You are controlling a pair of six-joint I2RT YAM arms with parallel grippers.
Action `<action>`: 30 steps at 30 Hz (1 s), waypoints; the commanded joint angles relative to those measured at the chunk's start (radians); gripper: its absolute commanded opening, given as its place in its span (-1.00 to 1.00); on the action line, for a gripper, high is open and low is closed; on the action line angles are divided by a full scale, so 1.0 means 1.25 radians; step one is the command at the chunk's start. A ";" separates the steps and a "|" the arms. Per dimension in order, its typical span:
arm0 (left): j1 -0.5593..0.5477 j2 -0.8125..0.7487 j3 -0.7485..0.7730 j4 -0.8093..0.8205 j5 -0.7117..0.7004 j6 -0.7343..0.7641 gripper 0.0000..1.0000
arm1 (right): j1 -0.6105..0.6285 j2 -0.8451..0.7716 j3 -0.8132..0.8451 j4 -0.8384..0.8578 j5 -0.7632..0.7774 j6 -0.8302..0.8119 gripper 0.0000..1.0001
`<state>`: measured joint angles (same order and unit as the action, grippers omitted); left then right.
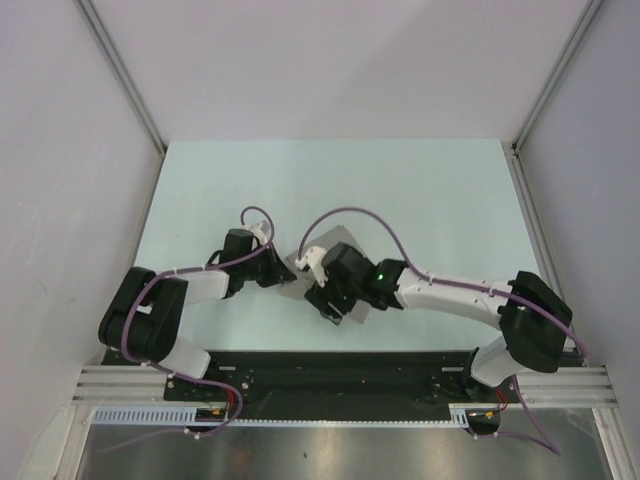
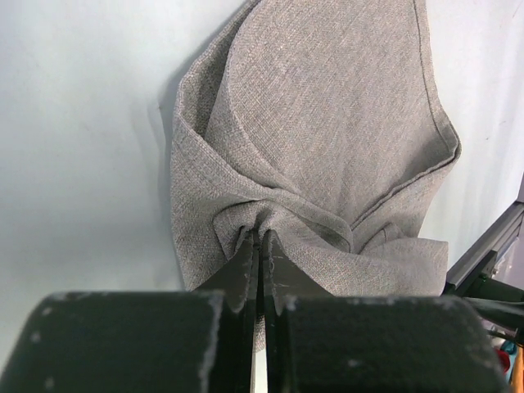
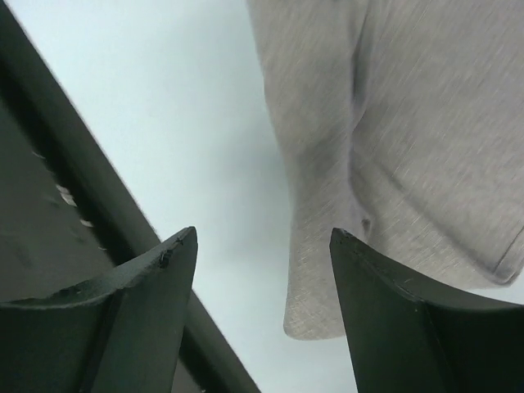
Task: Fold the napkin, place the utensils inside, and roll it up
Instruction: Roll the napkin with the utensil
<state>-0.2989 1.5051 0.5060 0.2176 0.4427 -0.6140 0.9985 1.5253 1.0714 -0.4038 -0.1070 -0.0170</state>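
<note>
Pinching a bunched fold, your left claw (image 2: 260,244) was shut on the napkin (image 2: 327,139), which lay mid-way along the counter (image 1: 420,190); your right claw (image 3: 262,237) gaped empty above its edge. Soft, limp, light cloth: I'd judge corners and hems the best holds.

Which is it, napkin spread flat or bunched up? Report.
Bunched, not flat: the napkin gathers into creases where the left gripper is shut on it; the right gripper hangs open.
</note>
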 commanded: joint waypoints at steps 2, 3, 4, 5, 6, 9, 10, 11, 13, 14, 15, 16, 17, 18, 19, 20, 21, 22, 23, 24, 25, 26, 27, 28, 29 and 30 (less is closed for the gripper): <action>0.003 0.039 0.025 -0.053 -0.061 0.014 -1.00 | 0.119 -0.020 -0.084 0.146 0.315 -0.045 0.42; 0.005 0.041 0.027 -0.054 -0.057 0.014 -1.00 | 0.135 -0.015 -0.086 0.171 0.327 -0.055 0.42; 0.005 0.044 0.030 -0.055 -0.057 0.014 -1.00 | 0.146 -0.004 -0.089 0.183 0.355 -0.075 0.42; 0.006 0.048 0.032 -0.057 -0.058 0.015 -1.00 | 0.168 0.006 -0.090 0.195 0.367 -0.084 0.42; 0.007 0.049 0.034 -0.059 -0.055 0.015 -1.00 | 0.175 0.014 -0.089 0.210 0.376 -0.094 0.41; 0.010 0.055 0.042 -0.061 -0.054 0.016 -0.99 | 0.203 0.044 -0.086 0.241 0.417 -0.142 0.41; 0.010 0.057 0.043 -0.062 -0.051 0.017 -1.00 | 0.205 0.052 -0.086 0.248 0.422 -0.164 0.41; 0.010 0.060 0.048 -0.064 -0.051 0.019 -1.00 | 0.207 0.063 -0.084 0.257 0.417 -0.174 0.41; 0.011 0.064 0.052 -0.065 -0.049 0.020 -1.00 | 0.206 0.079 -0.082 0.268 0.399 -0.190 0.41; 0.011 0.066 0.055 -0.065 -0.049 0.019 -1.00 | 0.206 0.095 -0.080 0.280 0.397 -0.208 0.40; 0.011 0.068 0.057 -0.066 -0.047 0.020 -1.00 | 0.201 0.105 -0.079 0.285 0.392 -0.216 0.39; 0.012 0.070 0.058 -0.065 -0.046 0.019 -1.00 | 0.200 0.116 -0.079 0.290 0.395 -0.223 0.38; 0.012 0.072 0.060 -0.066 -0.044 0.019 -0.99 | 0.198 0.127 -0.079 0.301 0.396 -0.237 0.36; 0.012 0.076 0.061 -0.066 -0.042 0.020 -1.00 | 0.193 0.144 -0.078 0.306 0.395 -0.243 0.35; 0.012 0.077 0.063 -0.067 -0.044 0.021 -1.00 | 0.189 0.153 -0.077 0.309 0.390 -0.247 0.34; 0.012 0.077 0.066 -0.069 -0.041 0.022 -1.00 | 0.185 0.159 -0.077 0.314 0.384 -0.249 0.33; 0.015 0.078 0.066 -0.070 -0.040 0.022 -1.00 | 0.182 0.175 -0.074 0.314 0.381 -0.253 0.33; 0.013 0.080 0.068 -0.071 -0.038 0.025 -1.00 | 0.173 0.181 -0.069 0.314 0.380 -0.254 0.33; 0.015 0.080 0.069 -0.072 -0.036 0.025 -1.00 | 0.169 0.188 -0.068 0.314 0.380 -0.255 0.32; 0.015 0.080 0.070 -0.071 -0.036 0.025 -1.00 | 0.165 0.195 -0.067 0.314 0.378 -0.256 0.32; 0.017 0.080 0.070 -0.071 -0.036 0.026 -1.00 | 0.151 0.207 -0.062 0.314 0.364 -0.254 0.30; 0.017 0.080 0.071 -0.070 -0.030 0.026 -1.00 | 0.144 0.212 -0.059 0.314 0.356 -0.252 0.24; 0.017 0.081 0.073 -0.070 -0.028 0.026 -1.00 | 0.136 0.219 -0.056 0.314 0.345 -0.249 0.20; 0.017 0.081 0.074 -0.066 -0.024 0.026 -1.00 | 0.130 0.230 -0.053 0.312 0.326 -0.249 0.15; 0.018 0.078 0.075 -0.065 -0.018 0.027 -1.00 | 0.119 0.234 -0.044 0.300 0.319 -0.249 0.02; 0.017 0.080 0.076 -0.062 -0.012 0.027 -1.00 | 0.114 0.239 -0.040 0.294 0.309 -0.248 -0.03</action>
<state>-0.2867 1.5711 0.5846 0.1535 0.4873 -0.6121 1.1793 1.7832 0.9779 -0.0437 0.3340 -0.3195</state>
